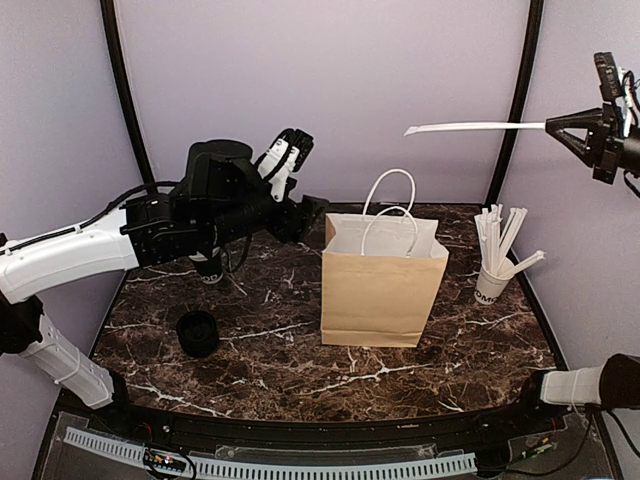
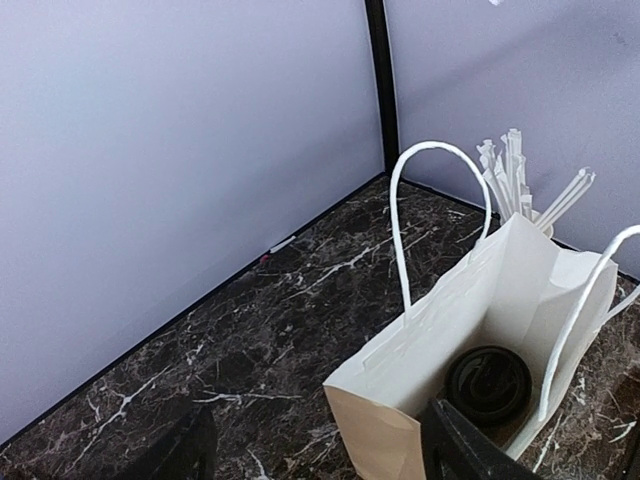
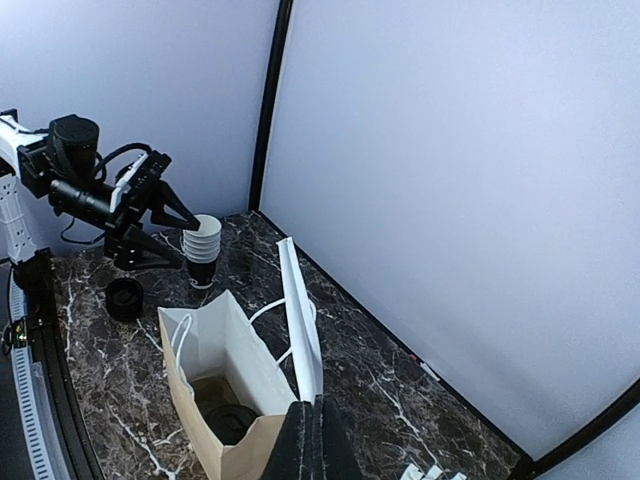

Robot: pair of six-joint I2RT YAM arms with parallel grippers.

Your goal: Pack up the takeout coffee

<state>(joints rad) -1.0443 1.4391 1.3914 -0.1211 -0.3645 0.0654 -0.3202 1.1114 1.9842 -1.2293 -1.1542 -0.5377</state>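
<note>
The takeout coffee, a small black cup with a round black lid (image 2: pixel 488 383), stands upright on the floor of the open brown paper bag (image 1: pixel 380 290). It also shows in the right wrist view (image 3: pixel 232 420), inside the bag (image 3: pixel 205 375). My left gripper (image 1: pixel 308 212) is open and empty, held above the table just left of the bag's rim; its fingers (image 2: pixel 462 452) frame the table and the bag's near corner. My right gripper (image 1: pixel 572 130) is raised high at the right, shut on a long white stirrer (image 1: pixel 475 127) that also shows in its wrist view (image 3: pixel 300 315).
A white cup of white stirrers (image 1: pixel 495 270) stands right of the bag. A stack of lidless black-and-white cups (image 3: pixel 202 245) stands at the back left, mostly behind my left arm. A short round black object (image 1: pixel 198 333) sits front left. The bag's white handles (image 1: pixel 392 205) stand upright.
</note>
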